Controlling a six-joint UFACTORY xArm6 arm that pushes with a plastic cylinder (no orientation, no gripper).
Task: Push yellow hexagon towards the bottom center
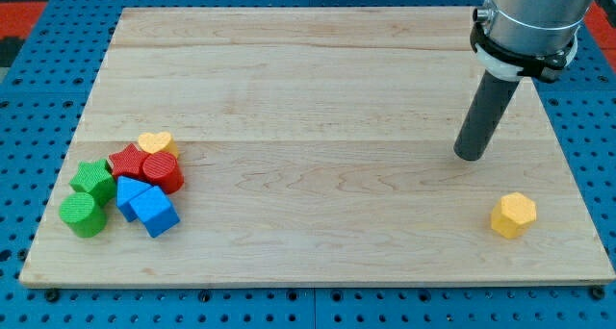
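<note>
Yellow hexagon (513,215) sits untouched near the counter's (318,88) bottom right corner, with my tip (470,156), a plain rod with no hand, up-left of it, so I must circle right, then push leftward.

Grey metal wrist housing (531,12), black clamp ring (520,58) with white collar, then plain dark cylindrical rod down to my tip (470,156).

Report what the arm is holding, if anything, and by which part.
Nothing is held. My tip rests on bare board, apart from the yellow hexagon, which lies toward the view's bottom right of it.
</note>
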